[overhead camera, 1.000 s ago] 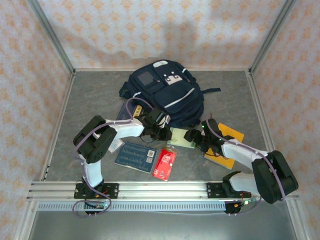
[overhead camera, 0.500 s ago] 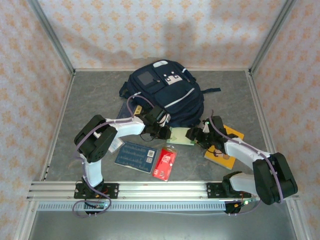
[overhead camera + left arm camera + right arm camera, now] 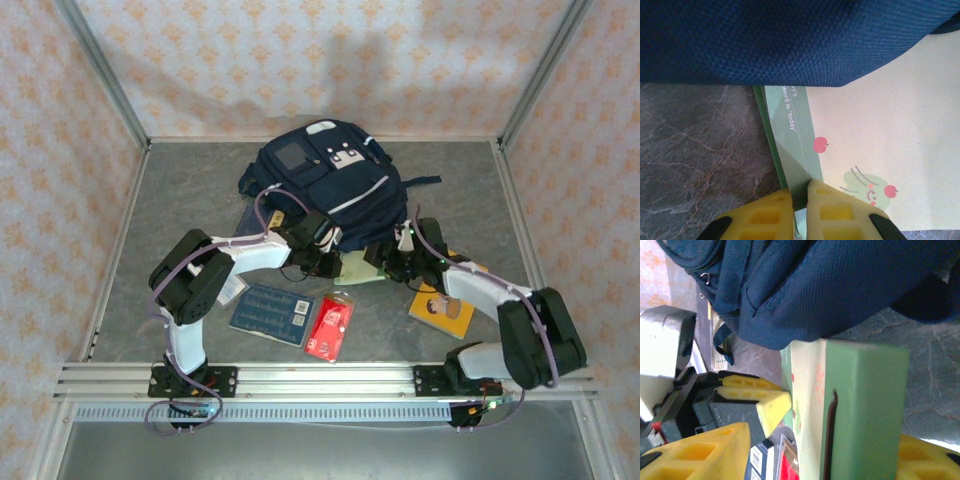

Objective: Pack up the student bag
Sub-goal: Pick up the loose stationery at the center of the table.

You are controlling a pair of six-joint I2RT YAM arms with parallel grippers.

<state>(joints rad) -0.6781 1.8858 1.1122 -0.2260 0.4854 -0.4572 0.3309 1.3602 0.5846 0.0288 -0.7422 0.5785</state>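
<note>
Left gripper (image 3: 799,200) has its yellow fingertips pinched together on the green bound edge of a pale notepad (image 3: 865,140), which lies right at its tips. Facing it across the pad, the right gripper (image 3: 385,262) straddles the opposite end with its fingers (image 3: 700,450) spread: one sits close beside the pad, and the other stands clear of it with a visible gap. Just past both sets of fingertips, the student bag (image 3: 330,190) lies on the grey table (image 3: 190,200), its navy fabric overlapping the pad's far edge. Behind the left gripper, toward the arm bases, lie a blue card (image 3: 270,313) and a red packet (image 3: 330,327). Behind the right gripper lies an orange book (image 3: 445,308).
</note>
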